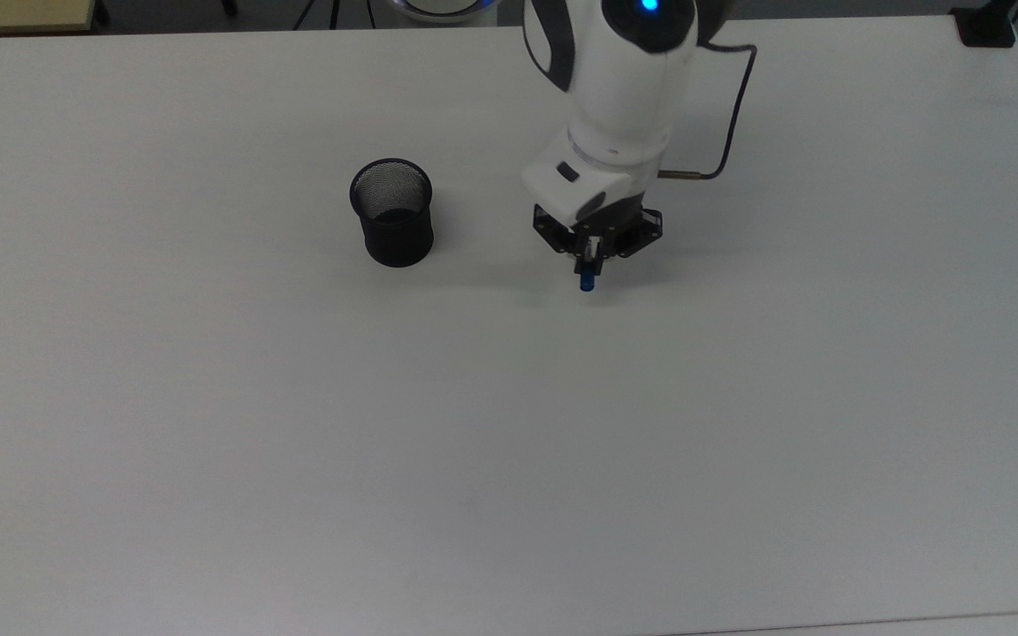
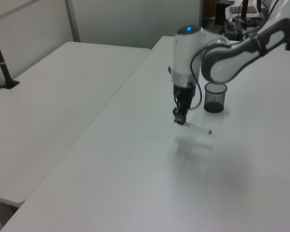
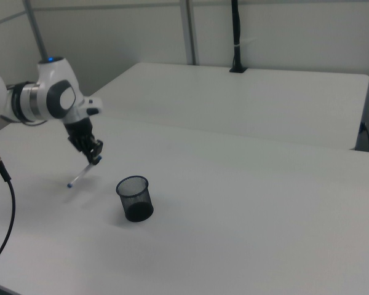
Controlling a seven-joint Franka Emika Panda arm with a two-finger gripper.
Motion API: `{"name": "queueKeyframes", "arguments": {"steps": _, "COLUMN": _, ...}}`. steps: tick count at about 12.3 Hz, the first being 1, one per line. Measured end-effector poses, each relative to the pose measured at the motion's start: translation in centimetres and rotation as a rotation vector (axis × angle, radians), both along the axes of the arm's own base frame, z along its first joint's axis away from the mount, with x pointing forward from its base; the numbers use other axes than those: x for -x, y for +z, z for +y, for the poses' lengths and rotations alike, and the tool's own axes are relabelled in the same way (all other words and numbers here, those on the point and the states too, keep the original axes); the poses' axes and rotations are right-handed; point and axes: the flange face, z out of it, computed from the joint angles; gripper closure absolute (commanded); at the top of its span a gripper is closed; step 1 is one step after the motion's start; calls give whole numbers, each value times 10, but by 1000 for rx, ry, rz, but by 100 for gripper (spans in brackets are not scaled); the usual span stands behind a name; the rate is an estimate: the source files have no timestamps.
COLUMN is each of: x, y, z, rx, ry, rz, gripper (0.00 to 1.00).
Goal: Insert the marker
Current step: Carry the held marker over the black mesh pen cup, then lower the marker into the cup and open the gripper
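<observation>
the tool (image 2: 179, 119) grips the marker (image 2: 195, 128) by its capped end (tilted, clear of the table (image 2: 135, 183)).

In the top view, the slim white-barrelled marker (image 1: 588, 279) shows just its blue end; the barrel is hidden beneath the black two-finger gripper (image 1: 594, 256). The white robot arm (image 1: 619, 88) is cut off by the top view's upper edge. In the left view the marker (image 2: 197, 128) is motion-blurred, its lettering unreadable.
</observation>
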Motion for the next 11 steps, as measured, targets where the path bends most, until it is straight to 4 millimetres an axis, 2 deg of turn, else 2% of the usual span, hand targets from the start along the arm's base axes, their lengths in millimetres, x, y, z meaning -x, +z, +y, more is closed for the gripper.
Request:
{"name": "queueKeyframes", "arguments": {"steps": 2, "x": -9, "y": 52, "z": -41, "rx": 0, "ry": -53, "rz": -86, "gripper": 89}}
{"name": "queueKeyframes", "arguments": {"steps": 4, "x": -11, "y": 97, "z": -88, "rx": -1, "ry": -120, "rz": -153, "gripper": 89}}
{"name": "queueKeyframes", "arguments": {"steps": 6, "x": -10, "y": 123, "z": -137, "rx": 10, "ry": -192, "rz": -185, "gripper": 88}}
{"name": "queueKeyframes", "arguments": {"steps": 8, "x": -9, "y": 126, "z": -184, "rx": 44, "ry": -251, "rz": -191, "gripper": 88}}
{"name": "queueKeyframes", "arguments": {"steps": 9, "x": -8, "y": 121, "z": -201, "rx": 60, "ry": -271, "rz": -183, "gripper": 88}}
{"name": "queueKeyframes", "arguments": {"steps": 11, "x": -1, "y": 98, "z": -219, "rx": 101, "ry": -280, "rz": -139, "gripper": 88}}
